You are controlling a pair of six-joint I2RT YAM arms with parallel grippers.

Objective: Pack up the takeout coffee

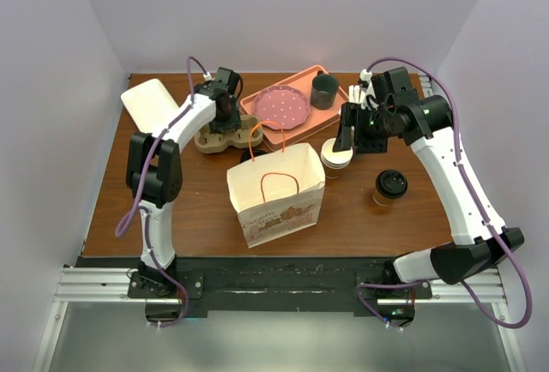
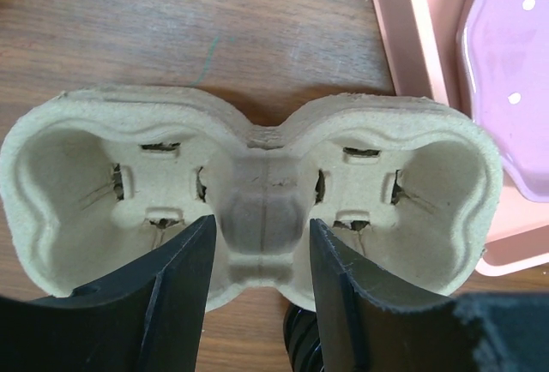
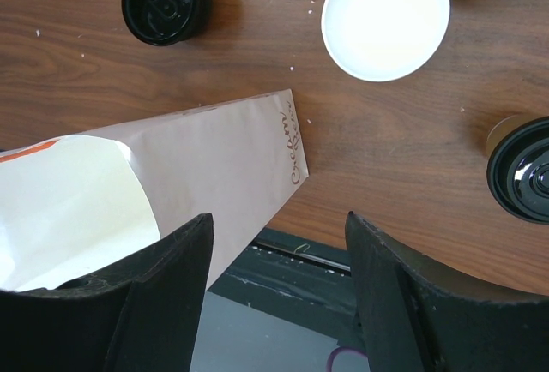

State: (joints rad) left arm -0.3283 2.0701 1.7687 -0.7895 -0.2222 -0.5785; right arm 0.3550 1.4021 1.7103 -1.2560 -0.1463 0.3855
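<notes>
The left fingers stand open astride the middle ridge of the pulp cup carrier, gripping nothing yet. Closing squarely and low on that ridge should keep the carrier level when it is lifted. The right fingers hang wide open and empty beside the paper bag. The takeout coffee stands lidded on the counter, right of the bag and well apart from the carrier.

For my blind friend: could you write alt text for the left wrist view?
Black fingers of the left gripper straddle the middle of an empty two-cup pulp carrier on a wooden table. A pink tray holding a pink plate edges in at right.
</notes>
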